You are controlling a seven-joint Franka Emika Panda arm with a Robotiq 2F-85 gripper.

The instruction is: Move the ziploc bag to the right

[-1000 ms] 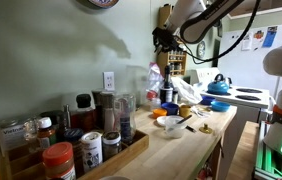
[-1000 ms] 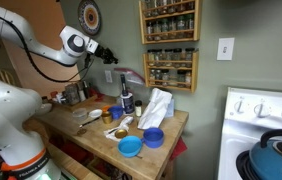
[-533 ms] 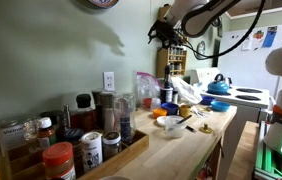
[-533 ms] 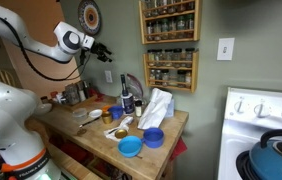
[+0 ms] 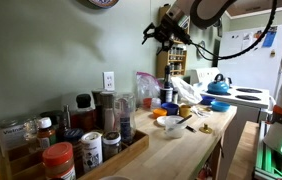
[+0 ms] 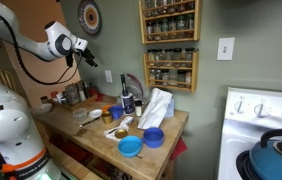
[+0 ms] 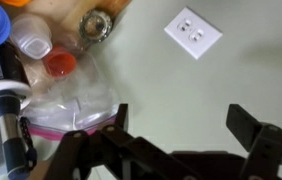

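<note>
several jars (image 7: 59, 65) crowd ziploc bag (image 7: 71, 100); tool (image 7: 176, 125) spread wide, holding nothing, near wall outlet (image 7: 193, 32).

1. Wooden tabletop (image 5: 176, 145): cluttered, back edge against the wall.
2. Blue bowl (image 6: 130, 147) sits at the front edge. A second blue bowl (image 6: 153, 137) is just beside it, nearer the stove-side corner.
3. White crumpled sheet (image 6: 157, 107) stands behind the bowls by the stove-side edge.
4. Spice rack (image 6: 171, 45) hangs on the wall above the back edge.
5. Wooden tray (image 5: 131, 152) holds jars at the opposite end. A red-lidded jar (image 5: 59, 160) is there too.
6. Wall outlet (image 5: 109, 80) is above the back edge.
7. Blue kettle (image 6: 281, 150) is on the white stove (image 6: 251, 100), off the tabletop.
</note>
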